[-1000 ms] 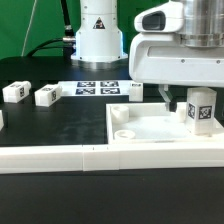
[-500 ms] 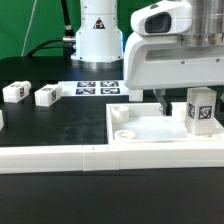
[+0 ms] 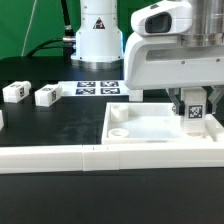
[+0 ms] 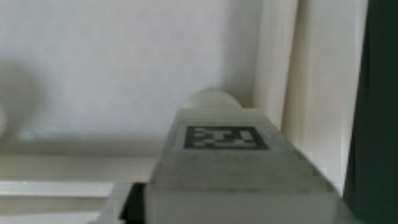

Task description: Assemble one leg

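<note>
One leg (image 3: 194,112), a small white block with a black-and-white tag, stands upright on the right part of the large white panel (image 3: 150,128). My gripper (image 3: 192,100) straddles it from above, with a dark finger on each side, and looks shut on it. In the wrist view the leg (image 4: 228,150) fills the lower middle, tag in view, over the panel (image 4: 107,90). A dark finger (image 4: 155,196) presses against its side. Two more legs (image 3: 14,92) (image 3: 47,95) lie on the black table at the exterior view's left.
The long white border rail (image 3: 90,157) runs along the front. The marker board (image 3: 98,88) lies behind the panel, in front of the robot base (image 3: 98,30). Another white part (image 3: 1,118) shows at the left edge. A round hole (image 3: 121,131) sits near the panel's front left corner.
My fingers have gone from beside the leg to around it. The leg now stands a little further to the exterior view's left.
</note>
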{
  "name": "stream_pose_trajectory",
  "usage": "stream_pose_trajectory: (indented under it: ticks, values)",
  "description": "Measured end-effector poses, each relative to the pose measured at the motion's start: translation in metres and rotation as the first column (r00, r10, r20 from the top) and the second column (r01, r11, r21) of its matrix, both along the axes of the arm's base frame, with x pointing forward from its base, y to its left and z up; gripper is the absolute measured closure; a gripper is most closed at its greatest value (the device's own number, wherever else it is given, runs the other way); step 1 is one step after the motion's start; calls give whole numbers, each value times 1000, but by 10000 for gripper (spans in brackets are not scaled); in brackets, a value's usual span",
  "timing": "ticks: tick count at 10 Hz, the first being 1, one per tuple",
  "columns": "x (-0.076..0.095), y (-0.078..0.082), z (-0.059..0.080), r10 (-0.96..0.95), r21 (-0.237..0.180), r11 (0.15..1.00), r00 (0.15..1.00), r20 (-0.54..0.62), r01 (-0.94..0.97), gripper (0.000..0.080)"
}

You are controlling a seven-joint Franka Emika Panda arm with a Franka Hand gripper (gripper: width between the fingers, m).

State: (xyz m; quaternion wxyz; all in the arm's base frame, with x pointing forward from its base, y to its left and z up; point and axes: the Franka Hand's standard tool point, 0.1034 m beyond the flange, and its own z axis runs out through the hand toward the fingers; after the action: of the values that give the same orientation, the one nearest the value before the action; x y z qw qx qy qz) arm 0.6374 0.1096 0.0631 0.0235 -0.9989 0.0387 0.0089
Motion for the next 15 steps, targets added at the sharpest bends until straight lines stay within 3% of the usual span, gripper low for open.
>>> stream_pose_trajectory:
  ticks: [3, 6, 10, 15]
  values:
    - [0, 0, -1, -214, 11, 977, 977, -9, 214, 510]
    - [0, 3, -3, -546, 35, 837, 838, -8, 546, 509]
    - [-1, 4, -3, -838, 22, 543, 543, -46, 840, 509]
    - [-1, 6, -3, -988, -10, 135, 133, -84, 991, 509]
